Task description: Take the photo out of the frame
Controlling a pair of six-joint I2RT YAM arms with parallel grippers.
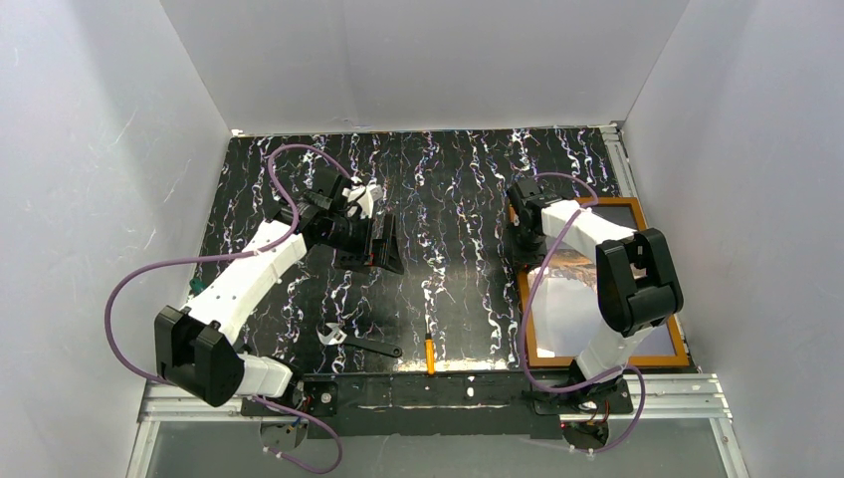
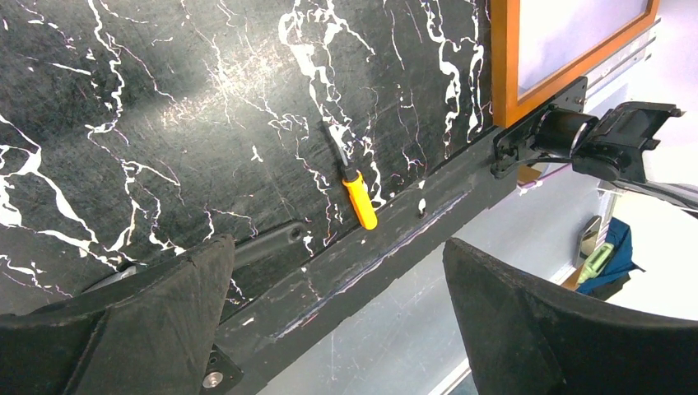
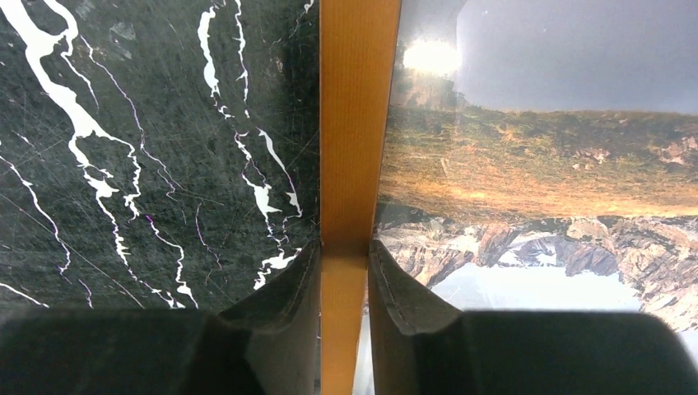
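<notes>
The frame (image 1: 662, 357), thin orange-brown wood, lies flat at the right of the table with the photo (image 1: 567, 299) of brown mountains inside it, face up. My right gripper (image 1: 525, 239) is at the frame's left rail near its middle. In the right wrist view the gripper (image 3: 344, 255) is shut on that rail (image 3: 358, 123), one finger on the table side and one over the photo (image 3: 535, 164). My left gripper (image 1: 383, 244) hangs open and empty above the middle-left of the table. In the left wrist view its fingers (image 2: 165, 313) stand wide apart.
A black wrench (image 1: 353, 342) and an orange-handled screwdriver (image 1: 430, 354) lie near the table's front edge. Both show in the left wrist view, the screwdriver (image 2: 360, 202) beside the wrench handle (image 2: 263, 239). White walls enclose the black marbled table (image 1: 458, 189).
</notes>
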